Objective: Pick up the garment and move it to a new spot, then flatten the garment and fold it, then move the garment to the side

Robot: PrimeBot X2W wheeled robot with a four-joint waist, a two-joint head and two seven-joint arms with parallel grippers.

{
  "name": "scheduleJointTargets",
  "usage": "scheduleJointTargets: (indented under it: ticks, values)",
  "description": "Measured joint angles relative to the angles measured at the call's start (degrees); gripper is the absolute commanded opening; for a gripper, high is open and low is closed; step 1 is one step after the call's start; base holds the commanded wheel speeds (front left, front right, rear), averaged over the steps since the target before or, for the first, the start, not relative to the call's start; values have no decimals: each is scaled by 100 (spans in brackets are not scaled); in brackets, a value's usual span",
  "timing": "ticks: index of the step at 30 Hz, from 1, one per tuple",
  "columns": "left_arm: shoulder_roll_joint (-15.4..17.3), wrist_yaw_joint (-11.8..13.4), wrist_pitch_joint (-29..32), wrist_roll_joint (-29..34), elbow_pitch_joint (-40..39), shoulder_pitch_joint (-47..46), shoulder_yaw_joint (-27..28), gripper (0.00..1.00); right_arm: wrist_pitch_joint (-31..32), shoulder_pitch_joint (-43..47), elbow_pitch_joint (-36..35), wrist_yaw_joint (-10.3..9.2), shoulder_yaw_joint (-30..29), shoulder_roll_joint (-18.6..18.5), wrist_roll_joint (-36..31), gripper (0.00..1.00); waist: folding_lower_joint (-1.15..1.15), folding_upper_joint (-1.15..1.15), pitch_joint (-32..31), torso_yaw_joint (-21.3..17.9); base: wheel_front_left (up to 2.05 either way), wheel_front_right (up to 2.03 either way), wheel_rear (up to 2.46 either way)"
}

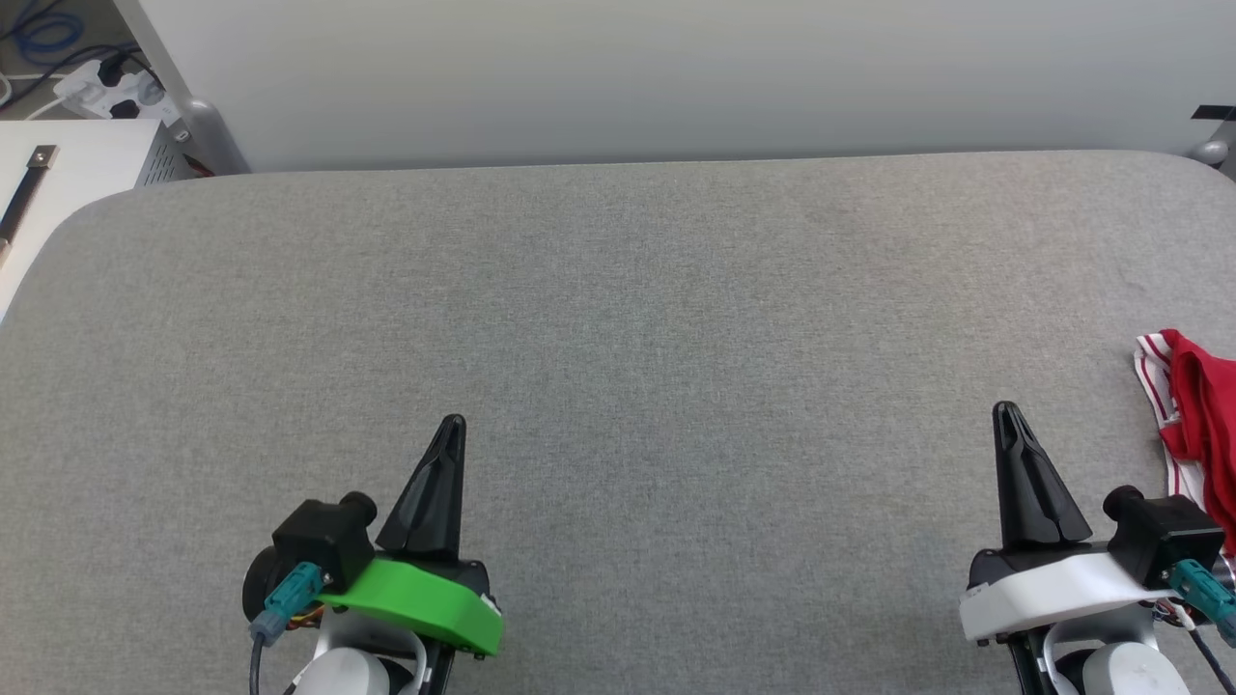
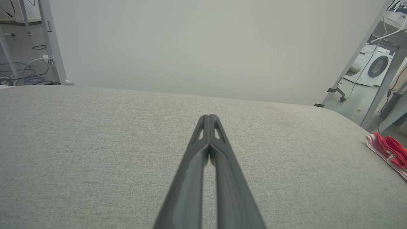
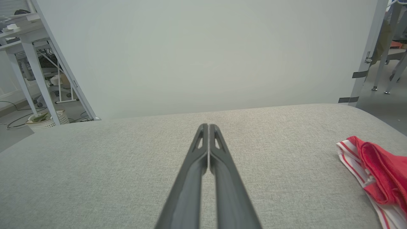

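The red garment (image 1: pixel 1197 425) with red-and-white striped trim lies loosely folded at the far right edge of the grey table (image 1: pixel 618 338), partly cut off by the head view's edge. It also appears as the garment (image 2: pixel 389 151) at the left wrist view's right side and the garment (image 3: pixel 376 173) at the right wrist view's lower right. My right gripper (image 1: pixel 1005 413) rests shut and empty just left of it, apart from the cloth. My left gripper (image 1: pixel 452 425) is shut with nothing in it at the lower left. Both pairs of fingers (image 3: pixel 208 127) point away over bare fabric.
A pale wall runs behind the table's far edge. A white cabinet (image 1: pixel 68 183) with cables and a power strip (image 1: pixel 106 92) stands at the far left. Table legs, a washing machine (image 2: pixel 376 65) and a basket (image 3: pixel 44 119) sit on the floor beyond the table.
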Motion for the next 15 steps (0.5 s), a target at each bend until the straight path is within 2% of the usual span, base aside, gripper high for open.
scheduleJointTargets:
  ticks: [15]
  values:
    - [-3,59,170,168,-86,1,93,0,158,1,-16,0,-3,3,-107,0,0,0,-57,3,0,0,0]
